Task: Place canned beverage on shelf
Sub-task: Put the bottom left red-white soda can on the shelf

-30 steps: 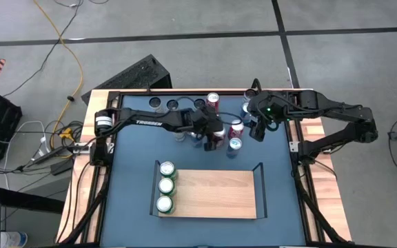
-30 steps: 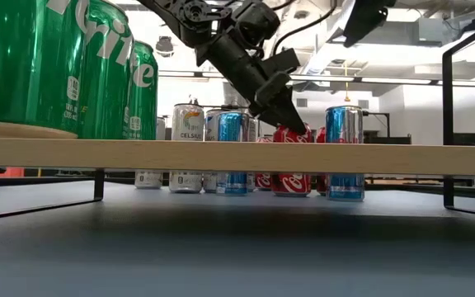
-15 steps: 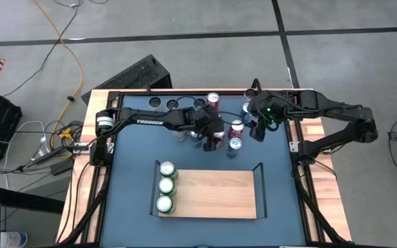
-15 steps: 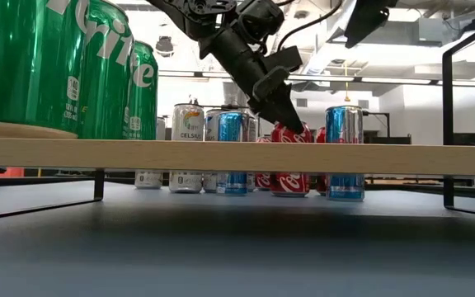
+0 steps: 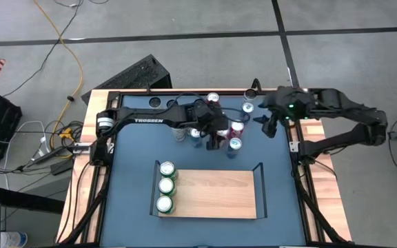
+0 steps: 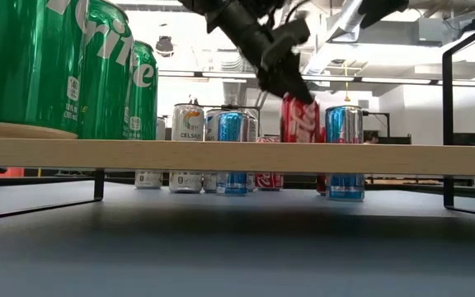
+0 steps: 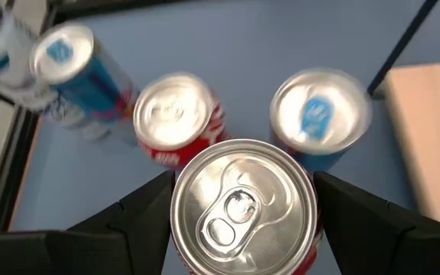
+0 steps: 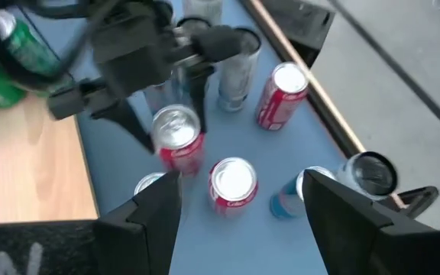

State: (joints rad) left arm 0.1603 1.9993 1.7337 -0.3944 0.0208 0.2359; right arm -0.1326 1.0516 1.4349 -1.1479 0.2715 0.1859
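step: you have the red can (image 6: 301, 118) lifted off the surface (image 5: 133, 172), carry phase beginning.
left hand (image 5: 216, 131): clamped on the red can's sides, above the can cluster at the back.
right hand (image 5: 271, 124): fingers apart, holding nothing, waiting near the back right.
shelf (image 5: 216, 193): in front, three green cans (image 5: 165, 186) at its left end.
next: you should carry the can forward over the rail and lower it onto bare board beside the green cans.

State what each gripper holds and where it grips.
Left gripper clamps a red can by its upper sides, lifted. Right gripper holds nothing.
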